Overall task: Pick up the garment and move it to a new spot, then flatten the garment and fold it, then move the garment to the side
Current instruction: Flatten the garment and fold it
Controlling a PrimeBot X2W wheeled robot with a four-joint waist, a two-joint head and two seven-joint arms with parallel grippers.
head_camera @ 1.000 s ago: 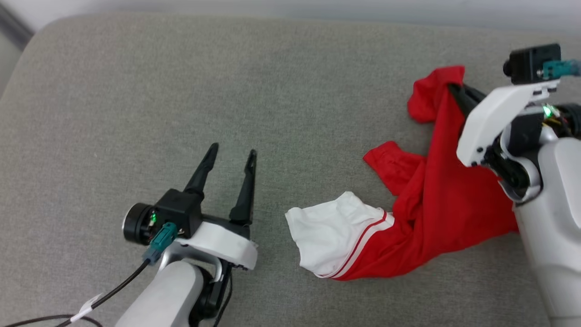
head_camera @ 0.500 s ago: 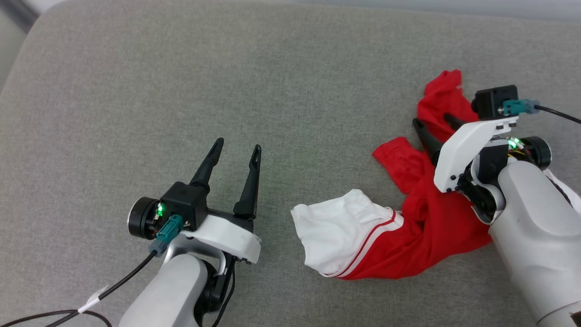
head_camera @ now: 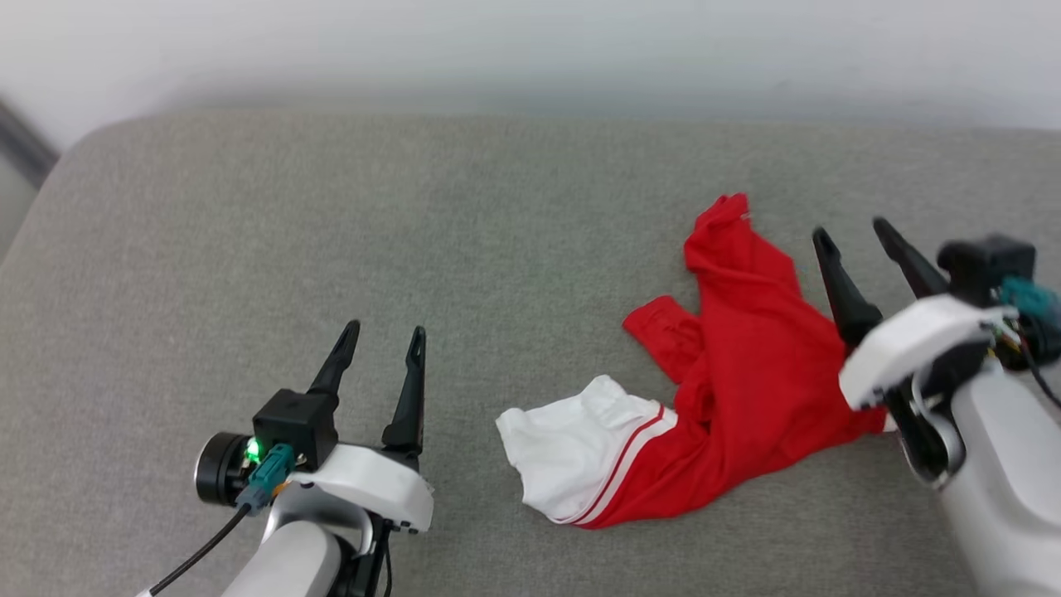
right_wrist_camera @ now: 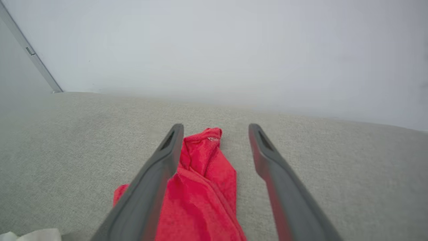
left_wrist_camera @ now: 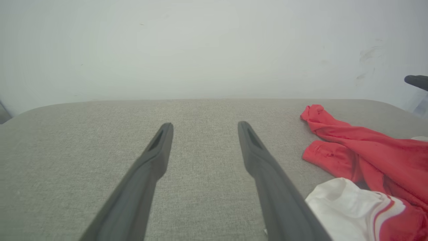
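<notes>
The garment (head_camera: 746, 365) lies crumpled on the grey cushion (head_camera: 414, 232), right of centre: red cloth with one white sleeve (head_camera: 572, 452) edged in red stripes at its lower left. Its lettering is hidden in the folds. My right gripper (head_camera: 852, 232) is open just right of the red cloth, and its fingers hold nothing. In the right wrist view the red cloth (right_wrist_camera: 204, 187) lies below and between the spread fingers (right_wrist_camera: 160, 167). My left gripper (head_camera: 383, 333) stands open and empty over bare cushion to the garment's left. The left wrist view has the garment (left_wrist_camera: 367, 157) at its right side.
The cushion's rounded back edge (head_camera: 530, 124) meets a pale wall (head_camera: 530, 50). A dark strip (head_camera: 25, 145) runs down beside the cushion's far left corner. Bare grey fabric spreads across the left half.
My right gripper has opened and let go of the red cloth, then drawn back to its right. The cloth has dropped flat. The head camera has tilted, shifting the whole picture.
</notes>
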